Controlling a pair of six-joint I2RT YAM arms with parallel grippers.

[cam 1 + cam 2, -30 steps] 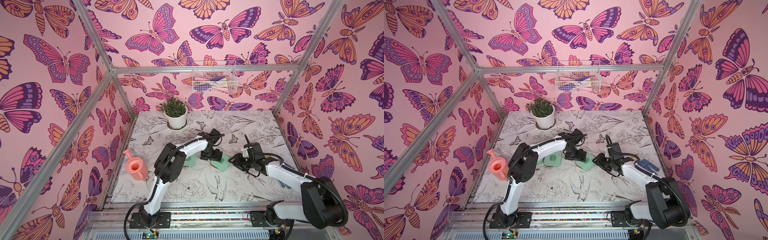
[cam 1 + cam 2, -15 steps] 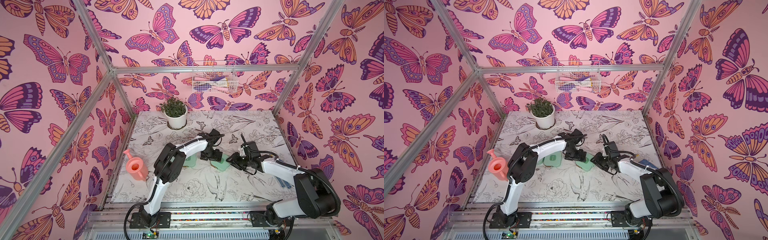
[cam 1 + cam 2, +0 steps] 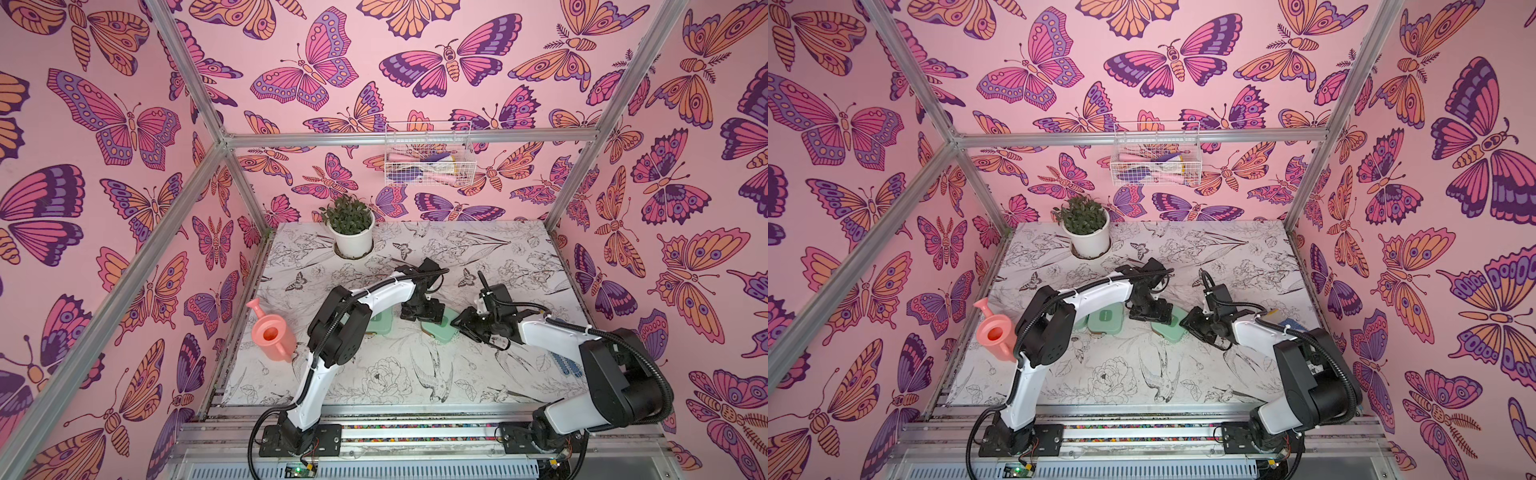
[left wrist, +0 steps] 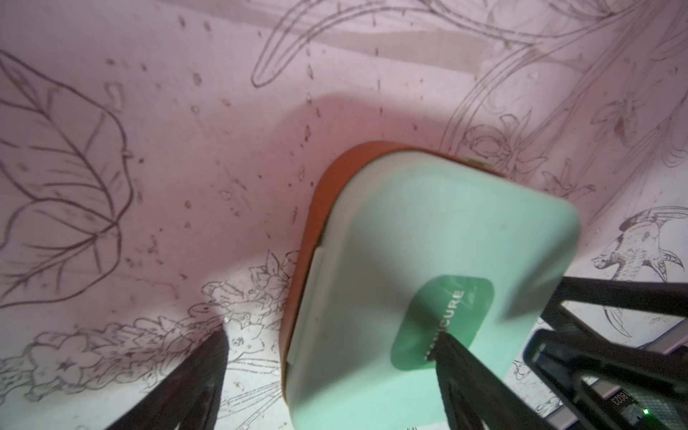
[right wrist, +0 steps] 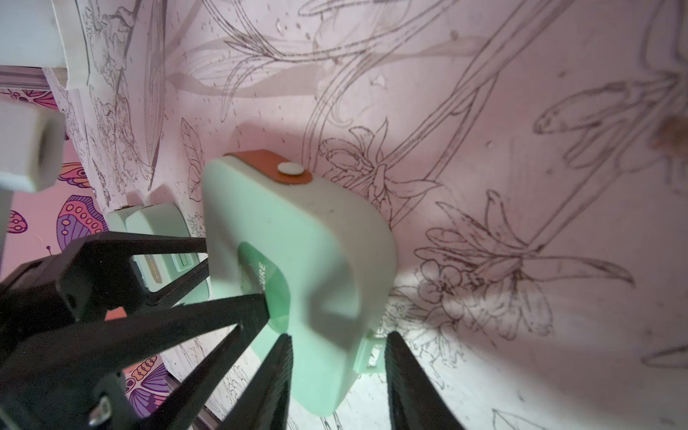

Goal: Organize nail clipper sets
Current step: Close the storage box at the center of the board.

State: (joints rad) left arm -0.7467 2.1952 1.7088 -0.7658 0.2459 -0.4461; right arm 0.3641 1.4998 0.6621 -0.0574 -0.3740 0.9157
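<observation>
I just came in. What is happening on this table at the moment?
Two robot arms work on one closed mint-green manicure case in the middle of the table. The left hand is open, with one fingertip on the lid's label. The right hand straddles the case's edge by a small tab; whether it pinches, I cannot tell. Two more closed cases lie nearby, untouched.

Smooth, matt mint plastic case (image 4: pixel 428 260) with tan leather-look strap (image 5: pixel 275 167). Matt printed table cover (image 3: pixel 415 374), lightly speckled. Glossy pink plastic can (image 3: pixel 272 336) at left. Brushed metal frame (image 3: pixel 411 139).
</observation>
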